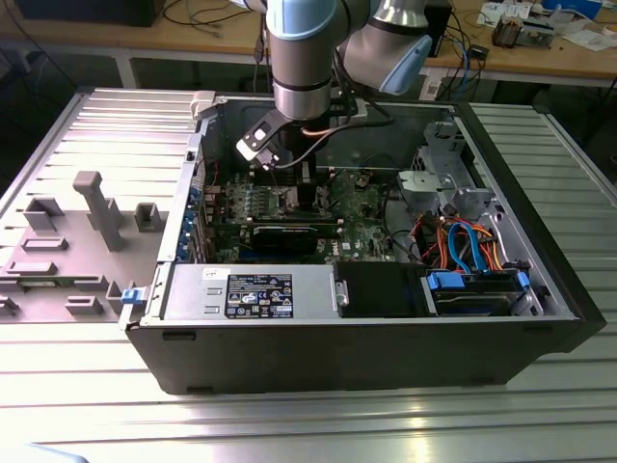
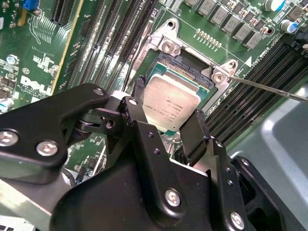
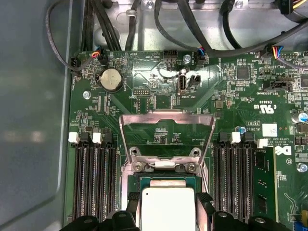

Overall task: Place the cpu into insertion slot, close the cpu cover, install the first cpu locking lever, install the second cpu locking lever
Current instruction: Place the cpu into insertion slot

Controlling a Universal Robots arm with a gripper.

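Over dark-rimmed insertion slot (image 2: pixel 184 63): pincer (image 2: pixel 169 99) clamps square silvery cpu (image 2: pixel 172 105), perhaps unseated.

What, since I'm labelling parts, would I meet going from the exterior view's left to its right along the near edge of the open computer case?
In order: blue plastic tab → silvery power supply box with a black label → black compartment → blue drive caddy.
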